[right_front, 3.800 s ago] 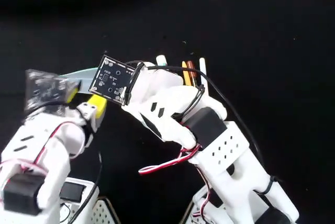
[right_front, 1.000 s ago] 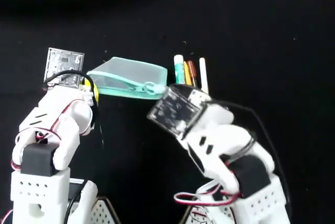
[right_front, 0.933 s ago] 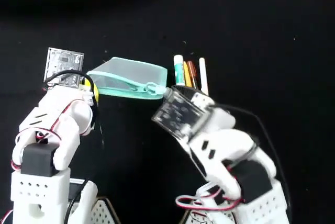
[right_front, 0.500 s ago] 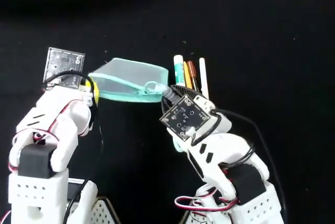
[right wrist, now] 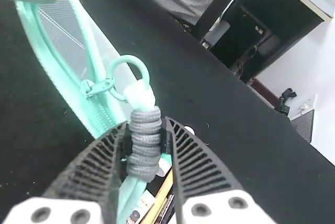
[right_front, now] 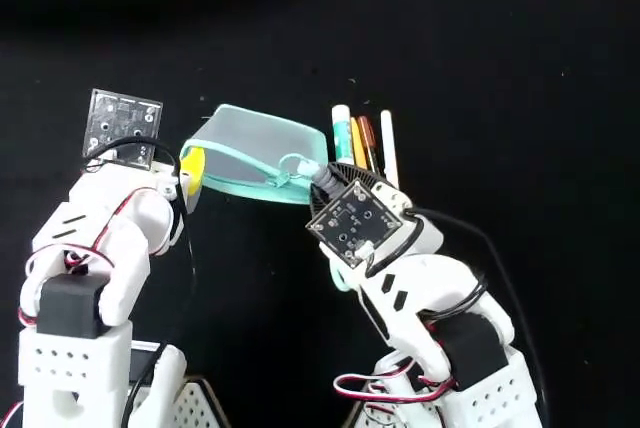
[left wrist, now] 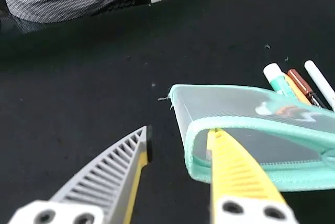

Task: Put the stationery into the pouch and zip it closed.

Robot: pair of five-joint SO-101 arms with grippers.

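Mint mesh pouch point(right_front: 262, 148) lies mid-desk seen from above, its mouth open, with the pens point(right_front: 362, 138) just beside its right end. From my left wrist, my left gripper point(left wrist: 179, 132) stands wide (yellow finger point(left wrist: 233, 169) inside the pouch's mouth, grey one outside). From my right wrist, my right gripper point(right wrist: 144, 125) is clamped on the grey zipper cord point(right wrist: 142, 153).

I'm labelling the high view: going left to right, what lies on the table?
Mint pouch → white-capped green marker → orange pen → brown pen → white pen.
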